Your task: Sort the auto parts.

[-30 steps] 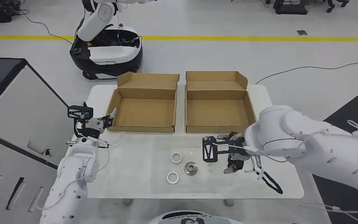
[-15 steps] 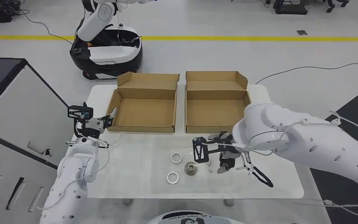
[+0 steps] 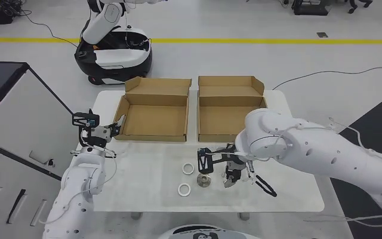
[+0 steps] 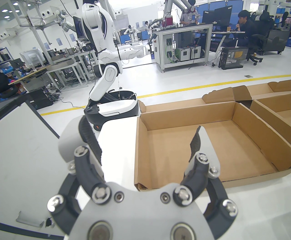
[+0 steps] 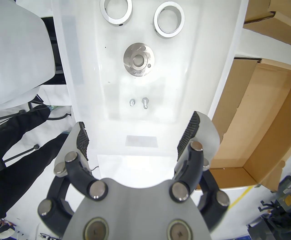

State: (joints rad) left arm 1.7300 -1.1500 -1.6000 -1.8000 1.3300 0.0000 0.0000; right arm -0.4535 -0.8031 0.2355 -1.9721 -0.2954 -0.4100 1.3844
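I see a pale grey floor (image 3: 239,57) crossed by a yellow line (image 3: 239,40). Beyond it are a workbench (image 4: 179,28), monitors (image 4: 218,14), office chairs (image 4: 264,21) and bright ceiling lights (image 4: 9,11).

White-shelled arms (image 3: 301,142), black ribbed fingertips (image 5: 189,130)

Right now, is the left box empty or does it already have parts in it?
Empty. The left box has a bare cardboard floor in the top view, with no parts inside.

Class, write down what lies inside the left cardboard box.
Only bare cardboard floor shows inside the left box; no parts. In the left wrist view, a finger of the left gripper covers a patch of that floor.
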